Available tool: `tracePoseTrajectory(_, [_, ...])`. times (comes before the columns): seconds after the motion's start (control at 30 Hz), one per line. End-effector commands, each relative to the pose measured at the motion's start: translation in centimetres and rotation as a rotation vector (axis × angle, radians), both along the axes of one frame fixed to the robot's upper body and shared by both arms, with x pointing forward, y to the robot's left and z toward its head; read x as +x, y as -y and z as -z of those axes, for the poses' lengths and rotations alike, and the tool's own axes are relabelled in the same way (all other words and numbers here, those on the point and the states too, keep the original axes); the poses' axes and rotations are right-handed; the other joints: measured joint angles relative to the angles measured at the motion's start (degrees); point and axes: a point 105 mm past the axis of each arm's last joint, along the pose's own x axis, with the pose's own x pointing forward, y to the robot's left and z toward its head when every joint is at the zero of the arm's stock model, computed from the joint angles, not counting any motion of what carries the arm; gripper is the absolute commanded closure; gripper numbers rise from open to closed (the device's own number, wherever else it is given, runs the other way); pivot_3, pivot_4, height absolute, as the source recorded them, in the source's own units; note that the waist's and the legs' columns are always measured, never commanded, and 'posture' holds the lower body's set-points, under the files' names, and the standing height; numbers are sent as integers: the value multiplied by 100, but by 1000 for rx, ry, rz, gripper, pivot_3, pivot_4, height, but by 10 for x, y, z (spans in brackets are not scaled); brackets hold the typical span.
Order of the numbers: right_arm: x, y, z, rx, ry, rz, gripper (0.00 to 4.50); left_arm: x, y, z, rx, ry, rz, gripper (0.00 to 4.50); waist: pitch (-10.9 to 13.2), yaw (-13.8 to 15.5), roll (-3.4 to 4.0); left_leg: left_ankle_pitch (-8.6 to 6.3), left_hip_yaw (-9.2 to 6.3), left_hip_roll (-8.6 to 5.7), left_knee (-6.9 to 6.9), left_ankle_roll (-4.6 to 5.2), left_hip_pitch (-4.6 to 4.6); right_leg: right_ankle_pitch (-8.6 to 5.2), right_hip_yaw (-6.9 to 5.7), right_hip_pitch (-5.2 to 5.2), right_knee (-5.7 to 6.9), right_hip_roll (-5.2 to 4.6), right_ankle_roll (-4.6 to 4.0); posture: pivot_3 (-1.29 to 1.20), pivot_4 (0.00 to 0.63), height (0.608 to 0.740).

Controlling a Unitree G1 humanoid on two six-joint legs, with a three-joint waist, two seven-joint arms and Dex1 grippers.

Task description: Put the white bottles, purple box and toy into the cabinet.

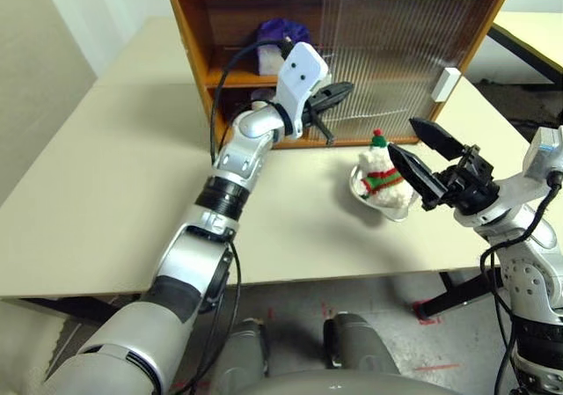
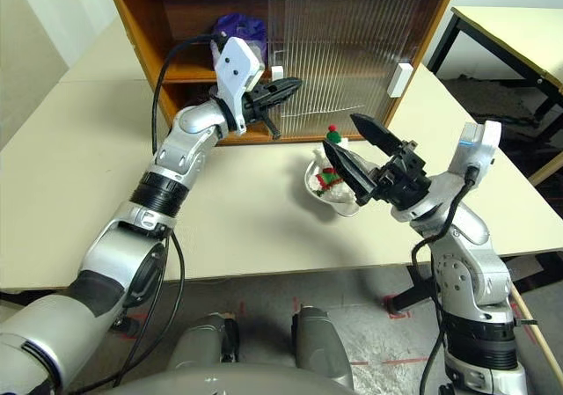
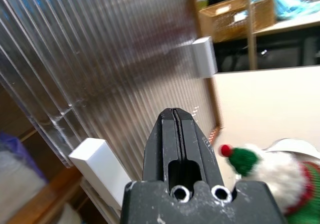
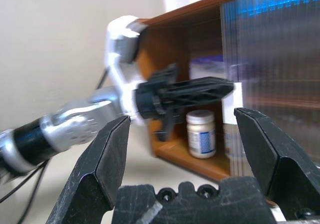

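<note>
Cabinet (image 1: 352,61): orange-brown wood, two shelves, at top centre of the head views on a beige table (image 1: 106,193); both ribbed sliding doors (image 1: 396,52) are stacked over its right half, one white handle (image 1: 446,84) at the right edge, the left half open. Purple box (image 1: 281,32): on the upper shelf in the open half, behind the left arm. Bottle (image 4: 201,133): one white jar with a blue-printed label stands on the lower shelf, seen in the right wrist view; the second cannot be made out with certainty. Toy (image 1: 383,173): white snowman with red-and-green hat and scarf, in a clear dish (image 1: 361,193) on the table, centre-right of the head views, in front of the cabinet and outside it. Left gripper (image 1: 339,91): fingers pressed together, empty, tip at the inner edge of the doors, beside a second white handle (image 3: 97,164). Right gripper (image 1: 422,157): fingers spread wide, empty, just beside the toy at right of frame, one finger overlapping it in the picture; contact cannot be told.
</note>
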Motion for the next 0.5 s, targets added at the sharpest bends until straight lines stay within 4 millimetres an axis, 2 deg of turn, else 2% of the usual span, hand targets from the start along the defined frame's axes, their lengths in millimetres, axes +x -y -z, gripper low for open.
tracePoseTrajectory(0.03, [-4,8,-4,-21,7,-19,0,10,6,7,42,-13,-50,4456,0,2,0,0,0,-1,0,0,-1,0,0,1,-2,0,0,-115,0,740])
tracePoseTrajectory(0.2, [-5,17,-8,-36,3,-30,0,19,10,14,108,-7,-113,4456,1,0,-2,-1,-1,-2,-1,2,-3,-1,1,0,-10,-2,0,-114,0,740])
tracePoseTrajectory(0.5, [-6,19,-8,-49,-4,-40,0,29,4,23,179,7,-194,4456,2,5,-3,-1,-1,-2,-7,2,-3,-2,0,-2,-10,-1,5,-108,0,740])
